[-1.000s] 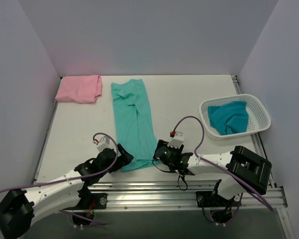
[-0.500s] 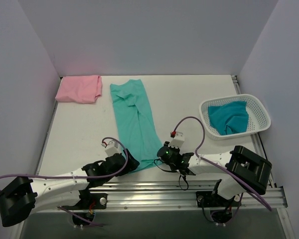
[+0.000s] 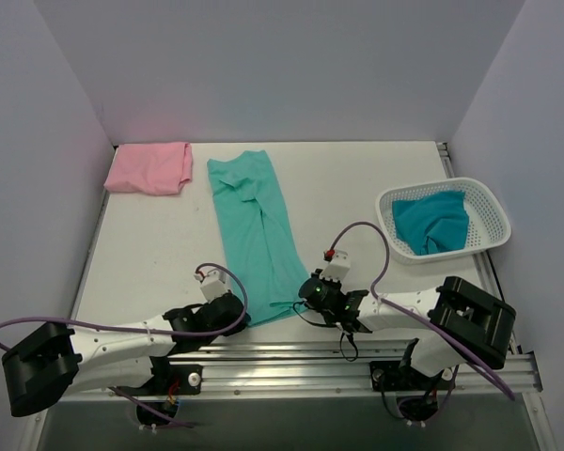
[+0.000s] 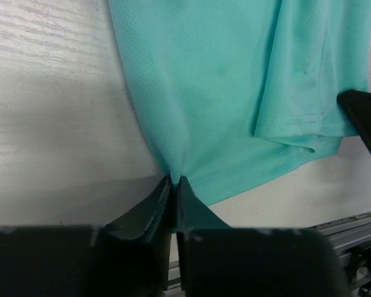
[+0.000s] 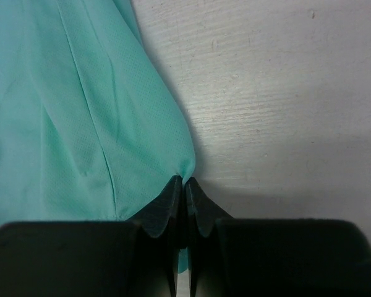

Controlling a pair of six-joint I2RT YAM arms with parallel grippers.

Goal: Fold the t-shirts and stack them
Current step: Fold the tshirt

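Observation:
A mint-green t-shirt (image 3: pixel 254 225), folded into a long strip, lies down the middle of the table. My left gripper (image 3: pixel 240 315) is shut on its near left corner; in the left wrist view the mint-green cloth (image 4: pixel 235 93) is pinched between the jaws of the left gripper (image 4: pixel 174 180). My right gripper (image 3: pixel 305 299) is shut on the near right corner, and the right wrist view shows the shirt's hem (image 5: pixel 93 117) puckered at the tips of the right gripper (image 5: pixel 185 181). A pale pink t-shirt (image 3: pixel 150 168) lies folded at the back left. A teal t-shirt (image 3: pixel 432 221) sits in the basket.
A white mesh basket (image 3: pixel 484 202) stands at the right edge of the table. Grey walls close in the left, back and right. A metal rail (image 3: pixel 291 362) runs along the near edge behind both arms.
Both grippers have closed on the near hem of the mint-green t-shirt. The left arm has slid right to the shirt's corner; the right gripper has shifted slightly nearer.

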